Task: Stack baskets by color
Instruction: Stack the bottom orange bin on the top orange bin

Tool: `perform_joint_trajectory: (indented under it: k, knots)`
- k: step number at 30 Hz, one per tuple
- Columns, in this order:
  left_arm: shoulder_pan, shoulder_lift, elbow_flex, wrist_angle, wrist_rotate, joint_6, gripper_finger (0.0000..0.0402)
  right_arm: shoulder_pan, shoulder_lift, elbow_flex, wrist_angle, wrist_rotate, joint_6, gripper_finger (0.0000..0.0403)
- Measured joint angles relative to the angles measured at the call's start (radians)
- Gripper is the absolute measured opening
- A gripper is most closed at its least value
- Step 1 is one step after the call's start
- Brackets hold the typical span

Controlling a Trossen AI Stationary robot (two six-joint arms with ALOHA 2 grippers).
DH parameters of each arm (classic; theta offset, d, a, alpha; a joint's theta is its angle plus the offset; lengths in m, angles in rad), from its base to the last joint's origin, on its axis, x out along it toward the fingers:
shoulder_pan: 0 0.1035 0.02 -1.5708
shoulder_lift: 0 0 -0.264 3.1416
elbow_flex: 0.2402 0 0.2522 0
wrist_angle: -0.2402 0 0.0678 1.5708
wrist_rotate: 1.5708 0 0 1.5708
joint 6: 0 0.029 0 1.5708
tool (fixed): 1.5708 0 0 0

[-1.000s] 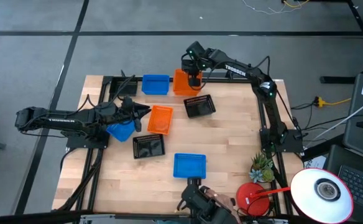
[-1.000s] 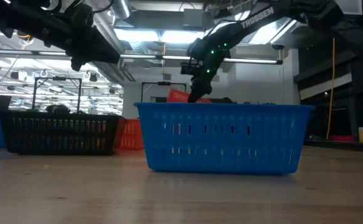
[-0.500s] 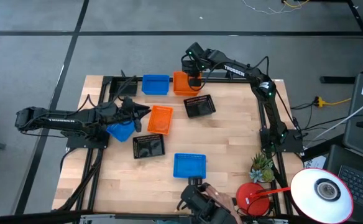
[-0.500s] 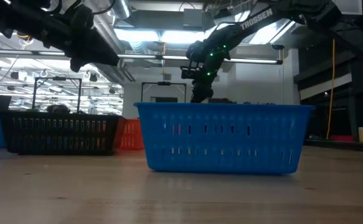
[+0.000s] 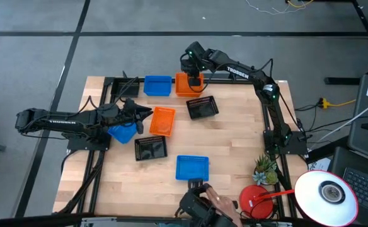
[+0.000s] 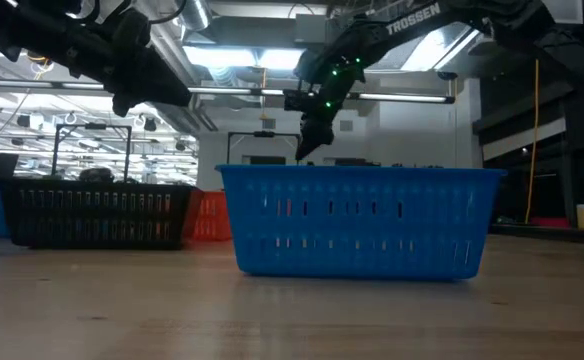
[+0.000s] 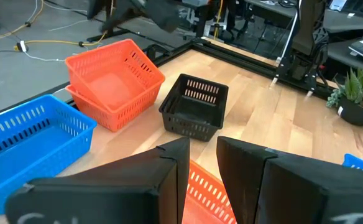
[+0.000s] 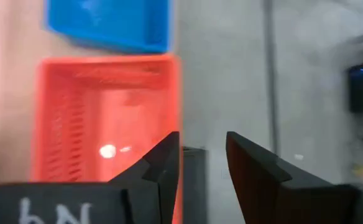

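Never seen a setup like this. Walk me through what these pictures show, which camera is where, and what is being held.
This is a two-armed robot at a wooden table, sorting small plastic baskets by colour.

The overhead picture shows everything. The table-height picture looks level across the table, so the nearest blue basket fills it. The other two come from cameras on each wrist, looking past that arm's own two dark fingers.

The right gripper is at the far edge, above an orange stack of two nested baskets; its fingers are apart and hold nothing. The left gripper hangs at the left side beside a single orange basket, open and empty.

Also on the table: three black baskets and more blue ones.
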State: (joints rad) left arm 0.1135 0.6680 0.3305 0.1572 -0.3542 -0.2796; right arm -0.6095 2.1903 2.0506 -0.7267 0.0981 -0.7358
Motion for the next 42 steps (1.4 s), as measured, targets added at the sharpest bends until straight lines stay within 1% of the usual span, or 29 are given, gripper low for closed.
perform_joint_trajectory:
  k: [3,6,8,11,15,16,20,22,24,26,27,28,29,30,31,33,34,35,36,37,38,42]
  knots:
    - [0.000,0.000,0.000,0.000,0.000,0.001,0.0073,0.000,0.000,-0.031,0.097,0.111,0.054,0.0133]
    - [0.000,0.000,0.000,0.000,0.000,0.001,0.0073,0.003,0.000,-0.119,0.198,0.248,0.049,0.0133]
    - [0.000,0.000,0.000,0.000,0.000,0.001,0.0073,0.014,0.003,-0.172,0.261,0.281,0.042,0.0133]
    - [0.000,0.000,0.000,0.000,0.000,0.001,0.0073,0.026,0.001,-0.244,0.353,0.289,0.021,0.0133]
    - [0.000,0.000,0.000,0.000,0.000,0.001,0.0073,0.034,0.002,-0.319,0.490,0.374,-0.021,0.0133]
    - [0.000,0.000,0.000,0.000,0.000,0.001,0.0073,0.033,0.002,-0.322,0.504,0.378,-0.029,0.0133]
    - [0.000,0.000,0.000,0.000,0.000,0.001,0.0073,0.035,0.002,-0.321,0.505,0.381,-0.047,0.0133]
    - [0.000,0.000,0.000,0.000,0.000,0.001,0.0073,0.044,0.003,-0.292,0.464,0.406,-0.057,0.0133]
    - [0.000,0.000,0.000,0.000,0.000,0.001,0.0073,0.057,0.003,-0.240,0.400,0.428,-0.058,0.0133]
    - [0.000,0.000,0.000,0.000,0.000,0.001,0.0073,0.076,0.001,-0.179,0.280,0.432,-0.040,0.0133]
    - [0.000,0.000,0.000,0.000,0.000,0.001,0.0073,0.086,0.002,-0.142,0.193,0.418,-0.019,0.0133]
    - [0.000,0.000,0.000,0.000,0.000,0.001,0.0073,0.095,0.002,-0.104,0.089,0.376,0.009,0.0133]
    - [0.000,0.000,0.000,0.000,0.000,0.001,0.0073,0.101,0.002,-0.065,-0.020,0.314,0.046,0.0133]
    - [0.000,0.000,0.000,0.000,0.000,0.001,0.0073,0.106,0.002,-0.029,-0.118,0.228,0.089,0.0133]
    - [0.000,0.000,0.000,-0.001,0.000,0.001,0.0073,0.108,0.001,0.001,-0.208,0.109,0.124,0.0133]
    - [0.000,0.000,0.000,-0.005,0.000,0.001,0.0073,0.107,0.001,0.038,-0.355,-0.168,0.148,0.0133]
    - [0.000,0.000,0.000,-0.008,0.000,0.001,0.0073,0.108,0.001,0.045,-0.391,-0.317,0.147,0.0133]
    - [0.000,0.000,0.000,-0.010,0.000,0.001,0.0073,0.114,0.001,0.046,-0.402,-0.434,0.131,0.0133]
    - [0.000,0.000,0.000,-0.010,0.000,0.001,0.0073,0.124,0.001,0.045,-0.405,-0.514,0.107,0.0133]
    - [0.000,0.000,0.000,-0.010,0.000,0.001,0.0073,0.141,0.000,0.036,-0.403,-0.552,0.079,0.0133]
    - [0.000,0.000,0.000,-0.010,0.000,0.001,0.0073,0.166,0.000,0.023,-0.392,-0.550,0.049,0.0133]
    - [0.000,0.000,0.000,-0.016,0.000,0.001,0.0073,0.273,0.001,-0.063,-0.288,-0.433,-0.131,0.0133]
